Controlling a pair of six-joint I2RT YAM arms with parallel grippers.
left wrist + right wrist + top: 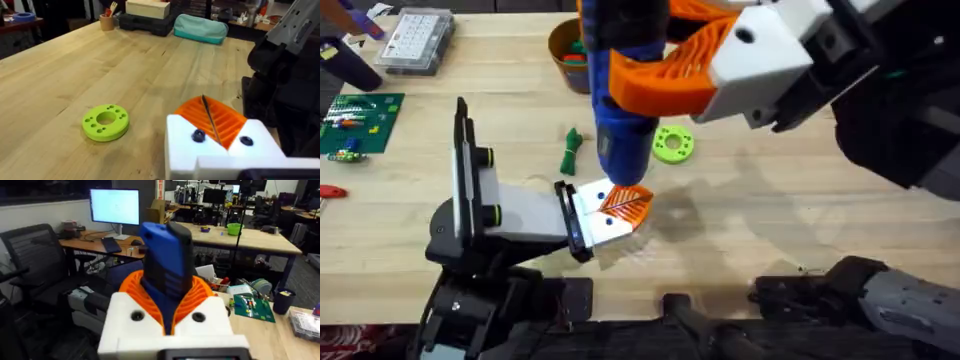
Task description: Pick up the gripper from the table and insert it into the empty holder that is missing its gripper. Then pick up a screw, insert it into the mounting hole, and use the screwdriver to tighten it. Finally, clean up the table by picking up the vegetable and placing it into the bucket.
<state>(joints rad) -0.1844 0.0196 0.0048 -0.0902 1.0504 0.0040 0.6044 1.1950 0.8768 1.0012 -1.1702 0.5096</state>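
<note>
One screwdriver stands upright in your right gripper, clamped between its orange fingers, tip down on the small gripper seated in the holder. Your left gripper is shut. The vegetable lies beside the driver.

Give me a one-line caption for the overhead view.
Right gripper holds the screwdriver upright over the gripper seated in the holder.

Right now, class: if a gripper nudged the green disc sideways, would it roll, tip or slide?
The disc lies flat on the table, so it would probably slide, not roll. It looks low and wide, so tipping seems unlikely.
</note>
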